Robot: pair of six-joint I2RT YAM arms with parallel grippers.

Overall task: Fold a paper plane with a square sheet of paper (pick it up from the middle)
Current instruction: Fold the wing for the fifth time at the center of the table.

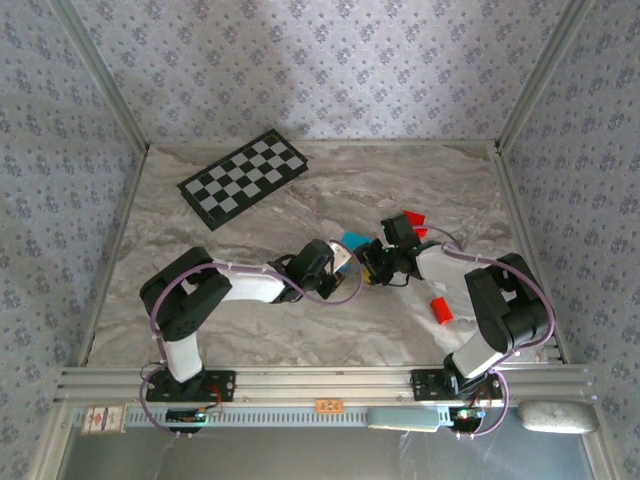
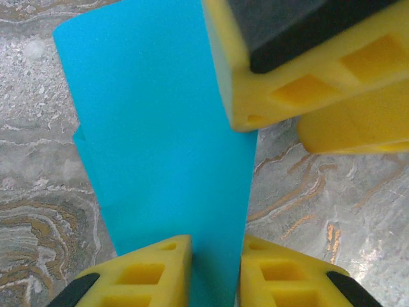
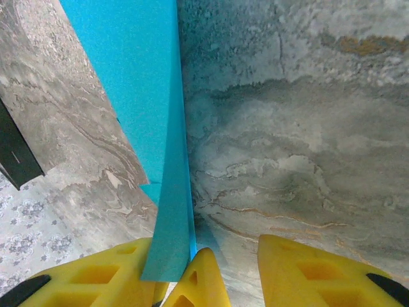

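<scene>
A thin, bright cyan paper sheet, partly folded lengthwise, lies over the grey marbled surface, well to the near right of the black-and-white checkered board and between the two hands. The left hand has its yellow fingers close on either side of the sheet; whether they pinch it cannot be told. The right hand, farther from the board, stands open beside the sheet's raised edge.

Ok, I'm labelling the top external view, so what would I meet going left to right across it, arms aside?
Checkered board → cyan paper → red blocks beside the right arm's wrist → lone red block.
</scene>
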